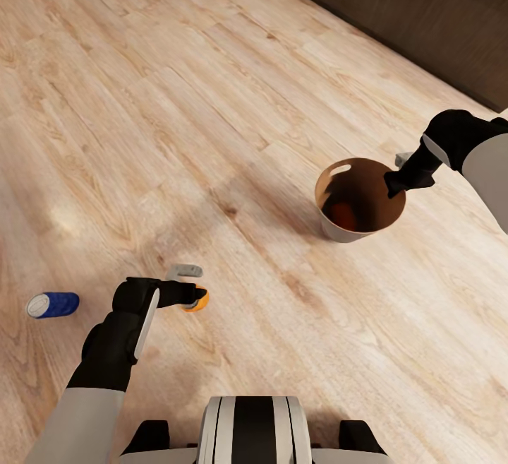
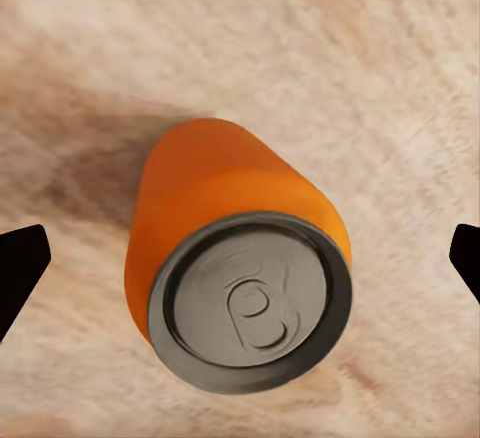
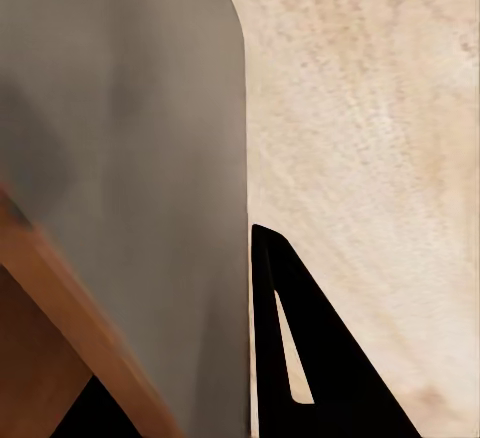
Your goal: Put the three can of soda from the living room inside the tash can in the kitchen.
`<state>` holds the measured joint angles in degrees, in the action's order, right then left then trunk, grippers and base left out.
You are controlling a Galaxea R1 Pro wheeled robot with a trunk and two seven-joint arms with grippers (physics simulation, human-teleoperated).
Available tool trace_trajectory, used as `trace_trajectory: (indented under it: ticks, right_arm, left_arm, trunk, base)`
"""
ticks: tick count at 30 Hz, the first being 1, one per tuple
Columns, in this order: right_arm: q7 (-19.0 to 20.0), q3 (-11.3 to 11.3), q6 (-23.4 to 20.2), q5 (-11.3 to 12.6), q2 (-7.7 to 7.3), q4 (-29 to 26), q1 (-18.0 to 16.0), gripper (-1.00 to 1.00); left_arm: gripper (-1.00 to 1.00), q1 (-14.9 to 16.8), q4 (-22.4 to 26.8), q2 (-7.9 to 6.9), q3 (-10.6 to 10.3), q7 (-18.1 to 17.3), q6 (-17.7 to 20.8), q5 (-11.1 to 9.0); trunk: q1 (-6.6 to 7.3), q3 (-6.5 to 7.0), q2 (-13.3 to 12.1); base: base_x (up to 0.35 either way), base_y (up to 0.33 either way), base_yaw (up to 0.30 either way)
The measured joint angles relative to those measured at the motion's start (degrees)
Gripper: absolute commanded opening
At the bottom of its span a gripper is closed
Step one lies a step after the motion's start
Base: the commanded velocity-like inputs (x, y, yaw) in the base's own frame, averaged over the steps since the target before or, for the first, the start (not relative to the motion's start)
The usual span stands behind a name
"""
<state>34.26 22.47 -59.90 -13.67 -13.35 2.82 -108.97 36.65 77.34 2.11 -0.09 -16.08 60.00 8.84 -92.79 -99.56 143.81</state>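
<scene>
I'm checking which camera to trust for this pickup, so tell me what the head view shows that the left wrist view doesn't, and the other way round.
Head view alone: the blue can lying on the floor, the bin with something orange inside, the right gripper at the bin's rim, and dark cabinets beyond.

Left wrist view alone: the orange can's silvery end with its pull tab, and the open gap from each dark fingertip to the can.

Both: the orange can on the wood floor at the left gripper.
</scene>
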Motion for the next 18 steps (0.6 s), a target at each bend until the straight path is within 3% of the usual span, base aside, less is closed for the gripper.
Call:
trace_trajectory:
  ticks: [5, 11, 13, 18]
  right_arm:
    - [-0.11, 1.41, 0.21, -0.89, 0.01, 0.0, 0.0, -1.0]
    - [-0.05, 0.9, 0.07, -0.21, 0.08, -0.04, -0.05, -1.0]
    - [0.17, 2.35, -0.08, 1.1, 0.13, 0.35, -0.82, -1.0]
    - [1.72, 3.21, -0.09, 0.3, 0.13, 0.45, -1.59, -1.0]
  left_arm:
    - [1.0, 0.0, 0.01, 0.0, 0.0, 0.05, 0.0, 0.0]
    - [1.0, -0.01, -0.1, 0.07, 0.01, 0.08, 0.0, 0.03]
    - [1.0, -0.03, -0.12, 0.06, 0.03, 0.09, 0.0, 0.04]
    - [1.0, -0.04, -0.03, 0.06, 0.04, 0.09, 0.0, 0.02]
  trunk:
    - [0.0, 0.0, 0.0]
    - [-0.14, -1.31, 0.09]
    - [-0.16, -1.74, 0.12]
    - [-0.2, -2.19, 0.15]
  base:
    - [0.007, 0.004, 0.0]
    - [0.001, 0.0, 0.0]
    - [0.0, 0.0, 0.0]
    - [0.0, 0.0, 0.0]
